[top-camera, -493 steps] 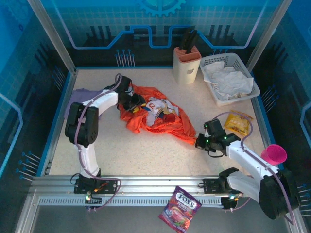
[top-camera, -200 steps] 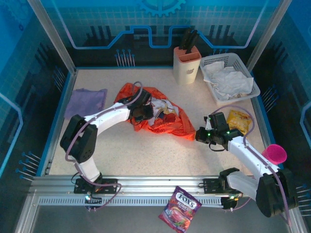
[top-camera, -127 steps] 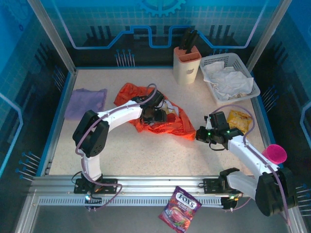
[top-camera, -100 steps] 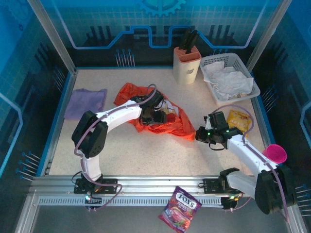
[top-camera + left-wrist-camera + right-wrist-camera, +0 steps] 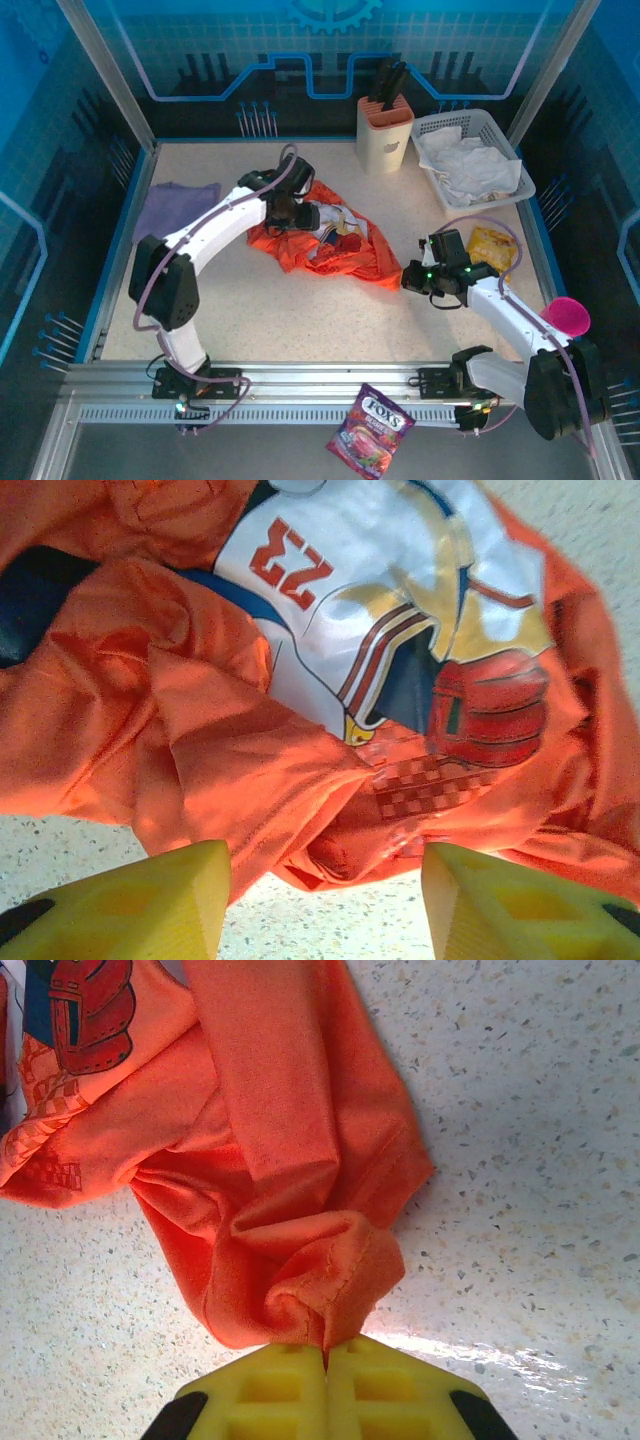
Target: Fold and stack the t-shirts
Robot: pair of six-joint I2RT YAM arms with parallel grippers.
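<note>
Here, the orange t-shirt (image 5: 335,250) lies crumpled mid-bench (image 5: 300,310), printed chest up. The lavender t-shirt (image 5: 175,210) lies well apart at the far left. My right jaws are clenched on the orange one's right-hand hem, and my left jaws hang released just over its left folds.

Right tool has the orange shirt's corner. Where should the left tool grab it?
Probably the crumpled left edge of the orange shirt, farthest from the shut right tool. Bring the open left tool straight down: the cloth lies bunched on the table, with raised folds to pinch.
</note>
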